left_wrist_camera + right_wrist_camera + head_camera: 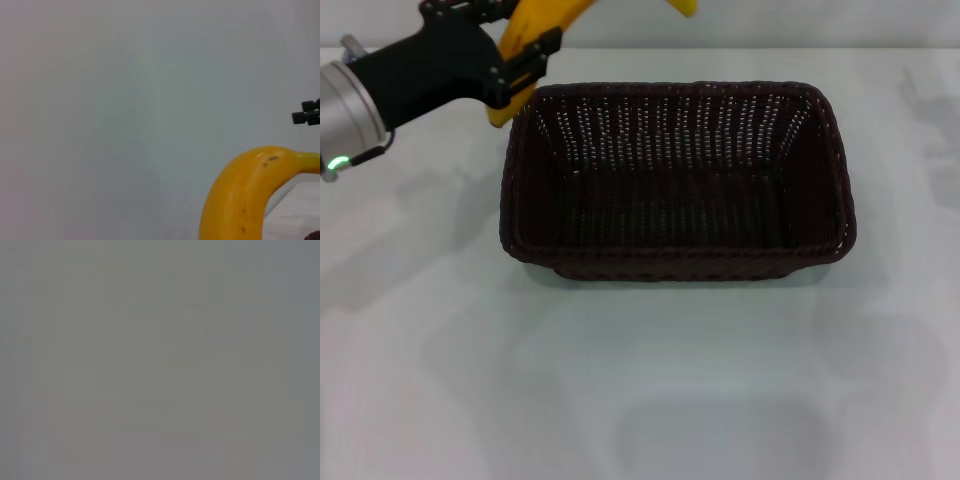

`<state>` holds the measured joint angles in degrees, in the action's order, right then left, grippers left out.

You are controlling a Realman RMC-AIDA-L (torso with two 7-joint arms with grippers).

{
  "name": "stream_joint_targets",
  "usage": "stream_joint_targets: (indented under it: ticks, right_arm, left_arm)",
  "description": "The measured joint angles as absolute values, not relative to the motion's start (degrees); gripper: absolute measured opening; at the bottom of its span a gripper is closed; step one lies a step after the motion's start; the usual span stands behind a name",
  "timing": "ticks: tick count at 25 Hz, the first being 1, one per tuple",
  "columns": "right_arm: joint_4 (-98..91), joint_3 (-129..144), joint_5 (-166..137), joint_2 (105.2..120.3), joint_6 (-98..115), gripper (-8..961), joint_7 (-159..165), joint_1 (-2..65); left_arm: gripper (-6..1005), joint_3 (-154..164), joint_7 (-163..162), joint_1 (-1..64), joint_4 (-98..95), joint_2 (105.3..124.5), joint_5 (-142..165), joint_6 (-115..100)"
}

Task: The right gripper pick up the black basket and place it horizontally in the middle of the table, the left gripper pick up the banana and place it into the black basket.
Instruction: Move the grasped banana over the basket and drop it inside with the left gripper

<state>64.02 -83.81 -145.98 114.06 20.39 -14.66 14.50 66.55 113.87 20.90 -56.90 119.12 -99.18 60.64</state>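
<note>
the black basket [675, 180] is already set mid-counter [640, 380]; the banana [535, 35], gripped in the left end effector [525, 55], is not yet lowered in.

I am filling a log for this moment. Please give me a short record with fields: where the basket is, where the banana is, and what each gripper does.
basket: black basket stands on the white table, long side across the head view, nothing inside
banana: banana is off the table, above the basket's far left corner
left gripper: left gripper is shut on the banana
right gripper: not in view
step left: banana not yet in basket
</note>
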Motion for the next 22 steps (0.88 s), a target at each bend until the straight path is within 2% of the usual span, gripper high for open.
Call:
stream_joint_targets:
  ticks: [10, 22]
  right_arm:
    - [64.89, -83.03, -145.99, 114.26, 20.39, 761, -14.77, 13.53]
    - [65.11, -83.06, -145.99, 114.13, 20.39, 761, -14.77, 13.47]
  left_arm:
    - [497, 68.03, 121.61, 27.32, -46.32, 119.18, -103.44, 62.24]
    - [499, 75.55, 121.66, 26.78, -44.82, 119.31, -109.46, 61.82]
